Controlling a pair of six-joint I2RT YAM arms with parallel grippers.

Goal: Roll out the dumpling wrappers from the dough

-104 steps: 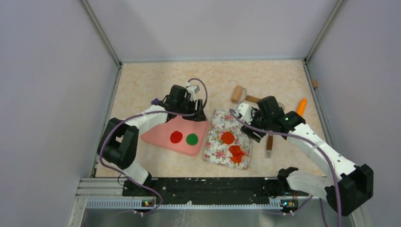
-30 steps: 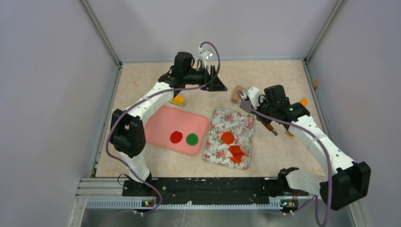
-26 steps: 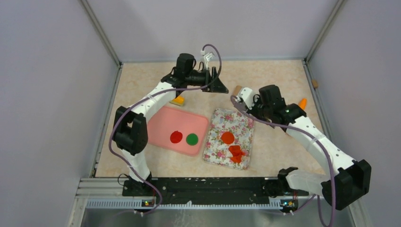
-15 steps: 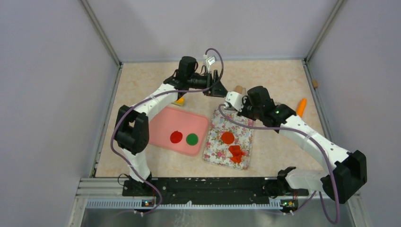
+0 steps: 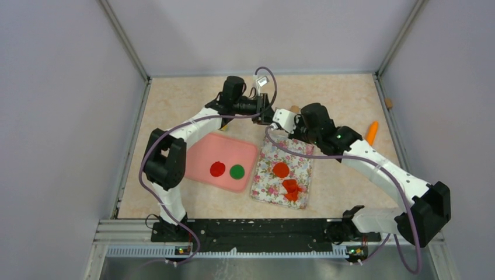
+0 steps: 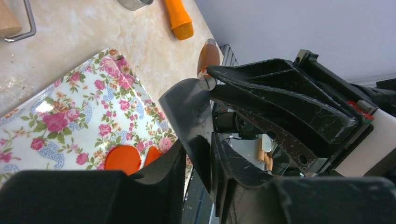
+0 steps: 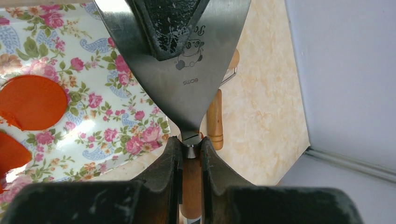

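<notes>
An orange-red dumpling wrapper (image 5: pixel 281 170) lies on the flowered tray (image 5: pixel 261 186), with the ragged dough (image 5: pixel 292 189) scrap just in front of it. Red (image 5: pixel 218 169) and green (image 5: pixel 236 171) wrappers rest on the pink board (image 5: pixel 201 154). My right gripper (image 7: pixel 189 144) is shut on the wooden handle of a metal scraper (image 7: pixel 187 70), held above the tray's far edge. My left gripper (image 6: pixel 198 158) meets it there, its jaws closing on the scraper's blade (image 6: pixel 187 107). The two grippers (image 5: pixel 277 115) touch in the top view. The wrapper (image 7: pixel 32 102) shows left of the blade.
A wooden roller (image 5: pixel 295 108) with a wire handle lies just behind the grippers. An orange carrot-shaped stick (image 5: pixel 371 132) sits at the right, and a metal ring cutter (image 6: pixel 133 3) near it. A small yellow-orange block (image 5: pixel 222 123) lies under the left arm.
My right arm carried the scraper left to the tray's far edge. My left arm swung right to meet it, and its jaws narrowed onto the blade.
</notes>
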